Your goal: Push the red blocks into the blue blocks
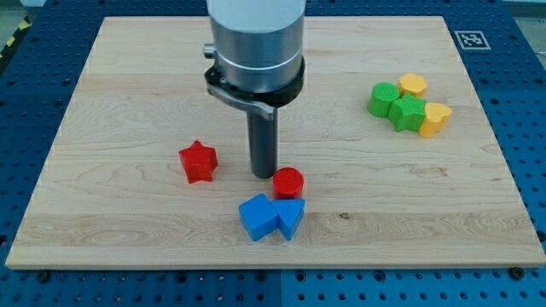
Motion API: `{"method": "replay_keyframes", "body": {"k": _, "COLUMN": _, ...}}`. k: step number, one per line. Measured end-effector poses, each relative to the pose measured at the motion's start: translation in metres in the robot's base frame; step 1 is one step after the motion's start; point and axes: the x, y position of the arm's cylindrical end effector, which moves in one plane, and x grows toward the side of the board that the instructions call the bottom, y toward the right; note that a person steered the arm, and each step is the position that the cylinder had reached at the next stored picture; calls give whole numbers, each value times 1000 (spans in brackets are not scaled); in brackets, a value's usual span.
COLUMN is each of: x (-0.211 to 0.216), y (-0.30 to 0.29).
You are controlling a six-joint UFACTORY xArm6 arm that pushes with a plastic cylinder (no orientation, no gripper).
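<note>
A red star block [198, 161] lies left of centre on the wooden board [128, 94]. A red cylinder [288, 182] stands near the centre, just above two blue blocks: a blue cube [256, 217] and a blue triangular block [291, 217] that touch each other. The red cylinder is very close to the blue triangular block, perhaps touching. My tip [262, 175] rests on the board just left of the red cylinder, close to or touching it, and right of the red star.
At the view's upper right sits a cluster of two green blocks [395, 104] and two yellow blocks: a yellow hexagon [413, 84] and a yellow heart [434, 118]. A marker tag [471, 39] is at the board's top right corner.
</note>
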Motion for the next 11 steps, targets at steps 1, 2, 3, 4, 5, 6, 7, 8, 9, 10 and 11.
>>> {"method": "replay_keyframes", "body": {"k": 1, "x": 0, "y": 22}}
{"method": "replay_keyframes", "body": {"k": 2, "x": 0, "y": 33}}
{"method": "replay_keyframes", "body": {"k": 3, "x": 7, "y": 31}}
{"method": "replay_keyframes", "body": {"k": 4, "x": 14, "y": 27}}
{"method": "replay_keyframes", "body": {"k": 5, "x": 1, "y": 26}}
{"method": "replay_keyframes", "body": {"k": 6, "x": -14, "y": 4}}
{"method": "replay_keyframes", "body": {"k": 7, "x": -16, "y": -48}}
{"method": "replay_keyframes", "body": {"k": 8, "x": -28, "y": -87}}
{"method": "replay_keyframes", "body": {"k": 9, "x": -42, "y": -98}}
{"method": "replay_keyframes", "body": {"k": 10, "x": -43, "y": -136}}
{"method": "replay_keyframes", "body": {"k": 11, "x": -21, "y": -141}}
